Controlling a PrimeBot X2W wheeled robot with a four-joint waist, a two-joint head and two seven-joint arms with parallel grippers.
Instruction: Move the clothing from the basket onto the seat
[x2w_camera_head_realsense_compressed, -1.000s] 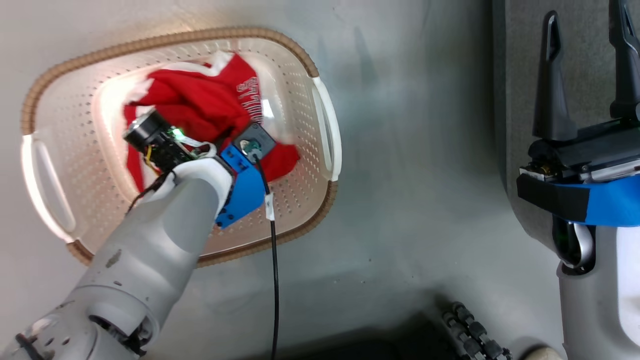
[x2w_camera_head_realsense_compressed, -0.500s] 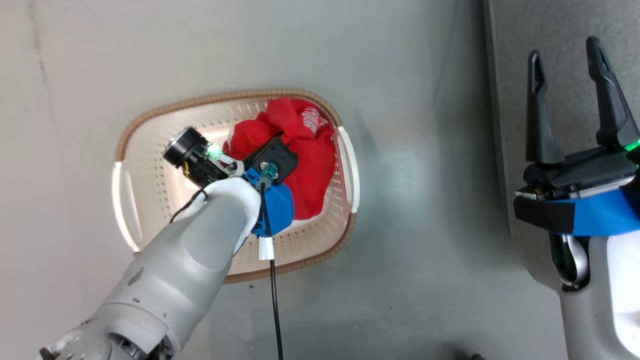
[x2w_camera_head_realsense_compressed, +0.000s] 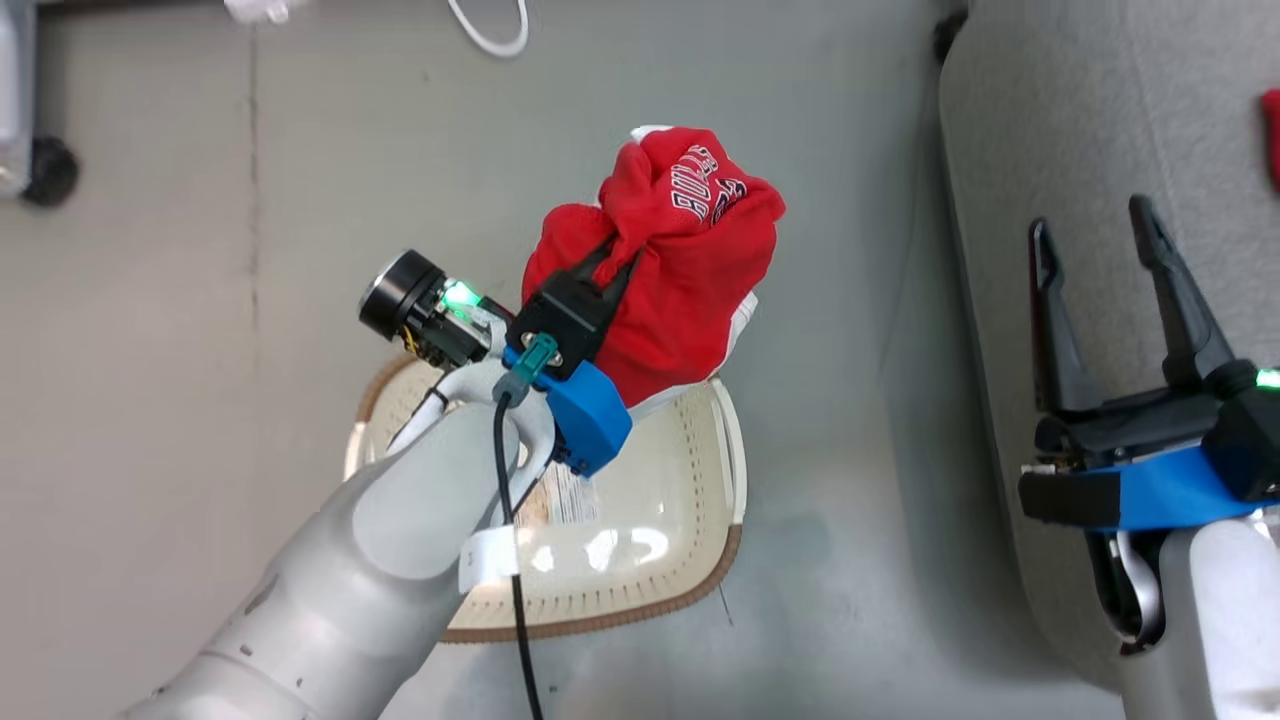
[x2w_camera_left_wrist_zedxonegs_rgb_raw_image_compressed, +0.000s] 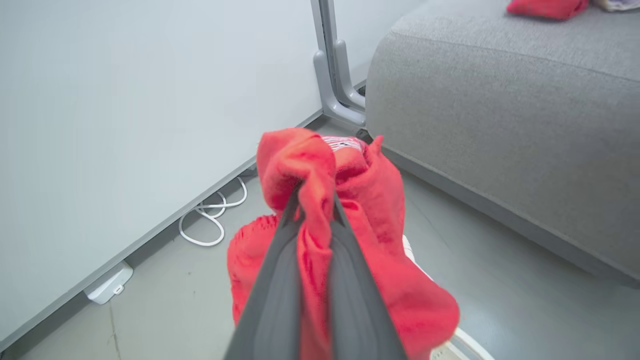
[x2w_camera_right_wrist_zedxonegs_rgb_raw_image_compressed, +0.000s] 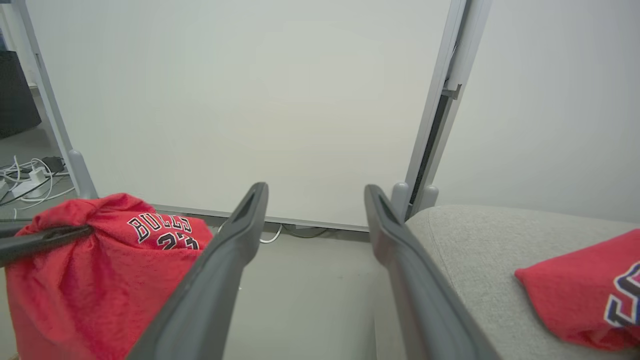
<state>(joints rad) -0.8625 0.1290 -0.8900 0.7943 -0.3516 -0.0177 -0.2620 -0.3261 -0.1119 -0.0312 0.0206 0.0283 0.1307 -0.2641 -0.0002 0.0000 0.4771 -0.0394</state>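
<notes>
Within left end effector (x2w_camera_head_realsense_compressed: 620, 250) grip, clothing (x2w_camera_head_realsense_compressed: 690, 300)

Smooth pale-grey left forearm (x2w_camera_head_realsense_compressed: 380, 540) with small dark scuffs, blue wrist bracket (x2w_camera_head_realsense_compressed: 590, 420), black cable (x2w_camera_head_realsense_compressed: 517, 630) with a white tag (x2w_camera_head_realsense_compressed: 488, 560) and teal plug (x2w_camera_head_realsense_compressed: 535, 355), black cylindrical module (x2w_camera_head_realsense_compressed: 395, 290) with green light (x2w_camera_head_realsense_compressed: 458, 295), long tapered dark fingers (x2w_camera_head_realsense_compressed: 1175, 300), blue-and-black wrist band (x2w_camera_head_realsense_compressed: 1150, 495), whitish right forearm (x2w_camera_head_realsense_compressed: 1210, 620)

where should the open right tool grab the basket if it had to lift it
Probably the white handle on the basket side facing the right tool, coming down from above with the fingers straddling it. The handle is a thin loop standing off the wall, narrow enough for the open fingers; the brown braided rim looks broader and flatter.
</notes>
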